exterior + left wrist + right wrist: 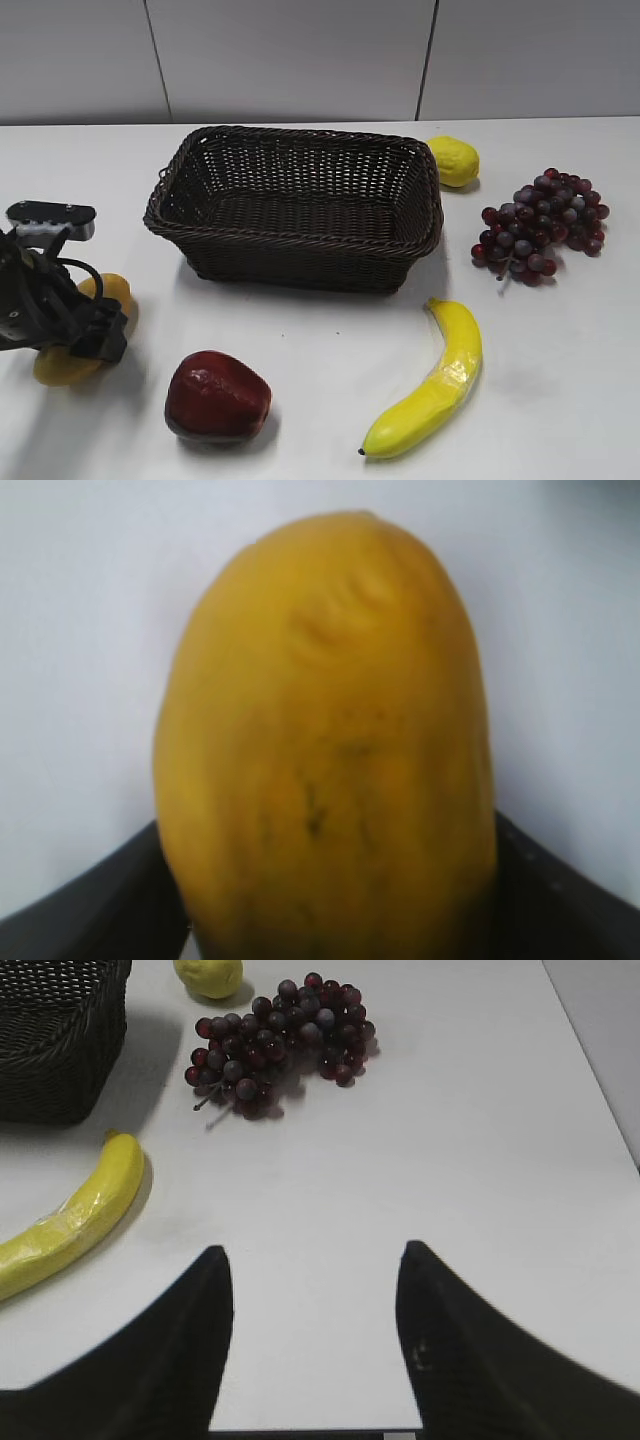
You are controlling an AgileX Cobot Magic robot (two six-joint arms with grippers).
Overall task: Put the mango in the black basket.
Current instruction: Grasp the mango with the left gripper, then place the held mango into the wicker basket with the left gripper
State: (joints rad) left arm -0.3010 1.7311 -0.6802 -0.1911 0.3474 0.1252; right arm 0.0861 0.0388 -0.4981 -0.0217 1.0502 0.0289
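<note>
- The mango (70, 345) lies on the white table (300, 400) at the lower left of the exterior frame, well apart from the basket (296, 205), which stands at upper centre
- The left gripper (90, 325) is down over the mango, its dark body covering the fruit's middle, with yellow ends showing above and below it
- In the left wrist view the mango (325, 750) fills the frame, and a dark finger (100, 910) sits at each lower side, pressed against the fruit; the jaws are clamped on the mango
- The right gripper (315, 1340) hangs over bare table in the right wrist view, its two black fingers (170, 1360) spread apart with nothing between them
- A dark red apple (216, 396) sits at lower centre-left, near the mango
- A banana (430, 385) lies at lower right of the basket
- Purple grapes (540, 225) are at the right edge
- A lemon (453, 160) sits just beside the basket's upper right corner
</note>
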